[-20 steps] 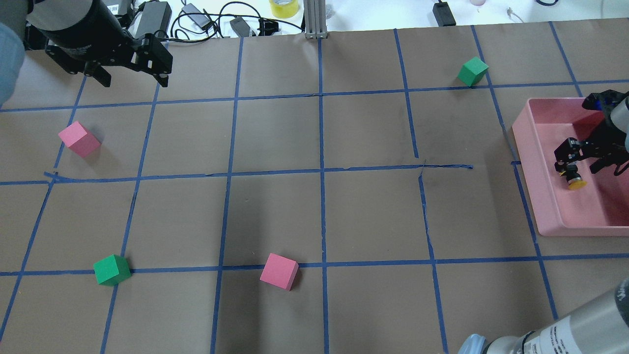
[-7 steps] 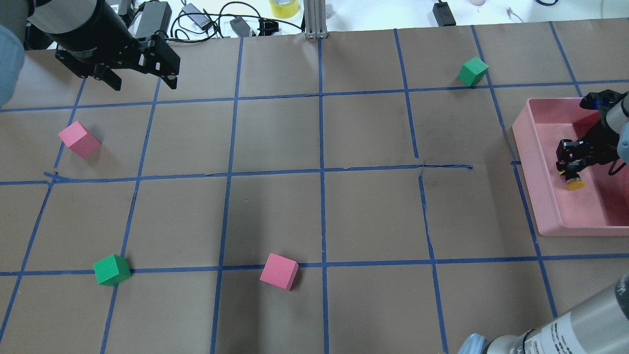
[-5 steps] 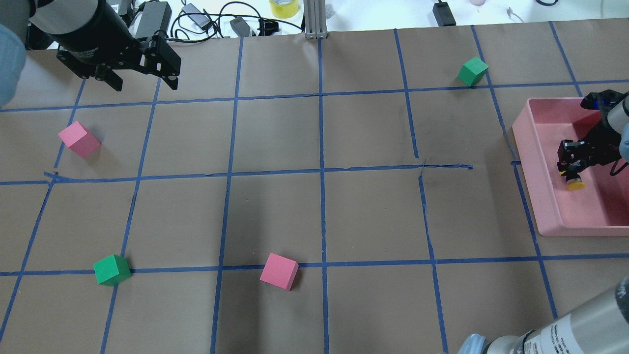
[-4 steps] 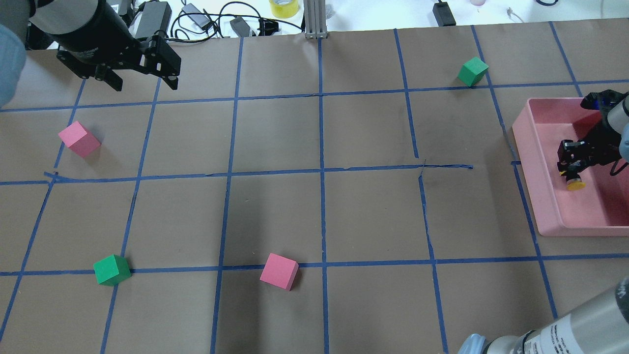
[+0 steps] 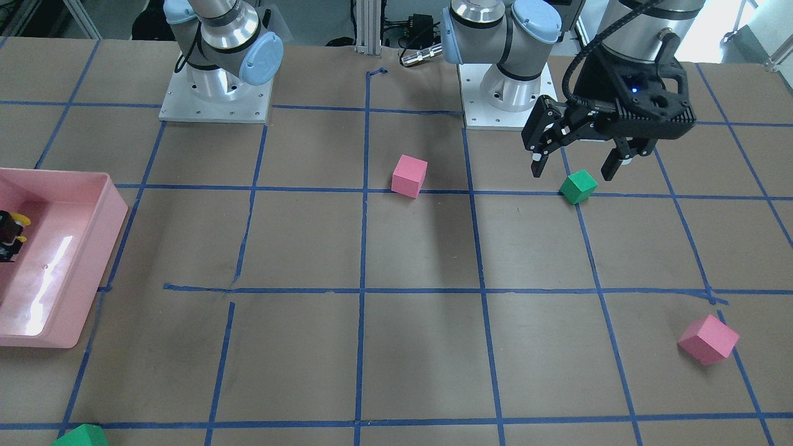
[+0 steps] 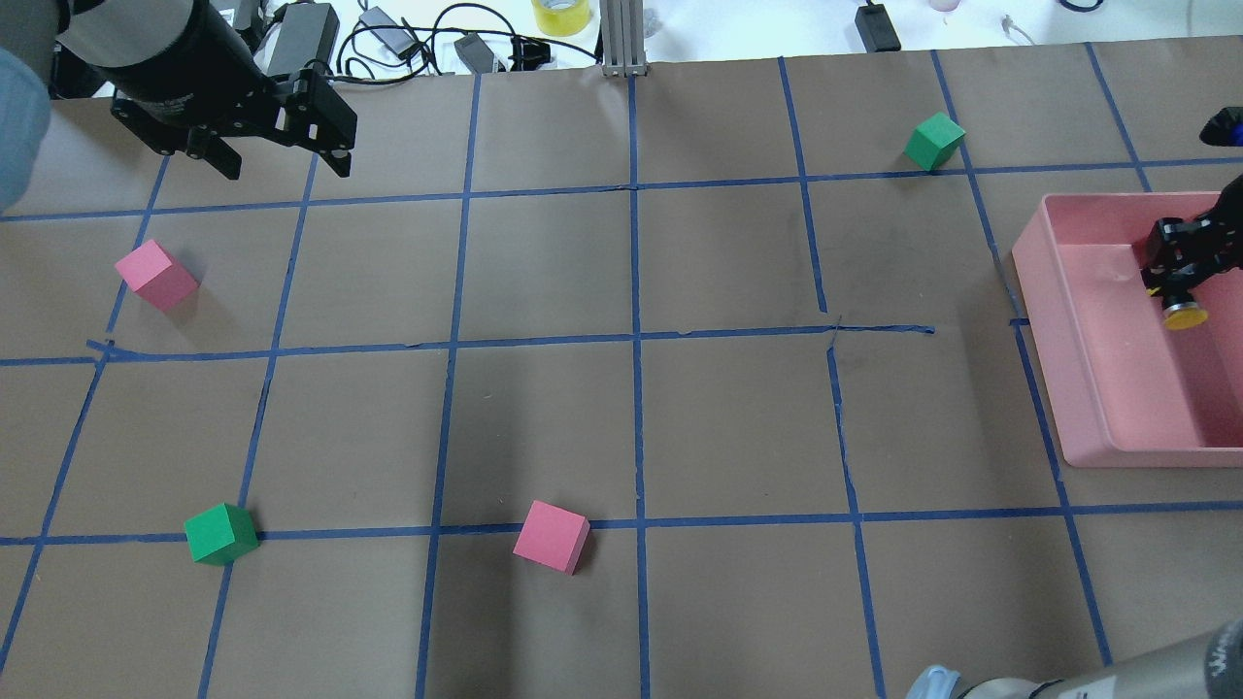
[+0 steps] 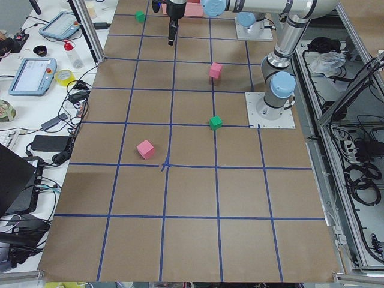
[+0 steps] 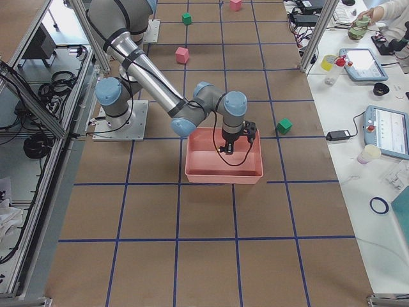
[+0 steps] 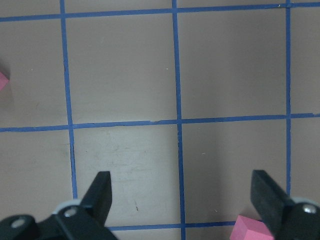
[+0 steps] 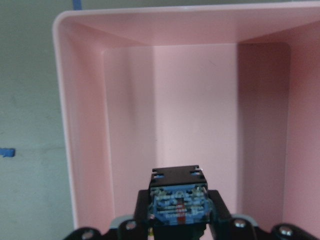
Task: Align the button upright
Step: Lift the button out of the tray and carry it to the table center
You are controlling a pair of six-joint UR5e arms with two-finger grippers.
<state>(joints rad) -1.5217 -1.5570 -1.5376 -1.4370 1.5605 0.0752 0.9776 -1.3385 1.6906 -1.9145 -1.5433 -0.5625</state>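
Note:
The button [image 6: 1185, 313] has its yellow cap showing below the black fingers of my right gripper [image 6: 1173, 283], which is shut on it above the pink tray [image 6: 1035, 283]. In the right wrist view only the button's dark block base [image 10: 178, 199] shows between the fingers, over the tray's floor [image 10: 185, 115]; the cap is hidden there. In the front-facing view the button [image 5: 18, 220] sits at the left edge over the tray [image 5: 93, 248]. My left gripper [image 6: 284, 167] is open and empty, high at the table's far left; it also shows in the front-facing view [image 5: 572, 170].
Two pink cubes [image 6: 155, 275] [image 6: 552, 536] and two green cubes [image 6: 221, 533] [image 6: 934, 141] lie on the brown paper with its blue tape grid. Cables and power bricks [image 6: 388, 39] lie beyond the far edge.
My right gripper has carried the button toward the tray's far right part. The left gripper shifted slightly early on and has held still for the last second.

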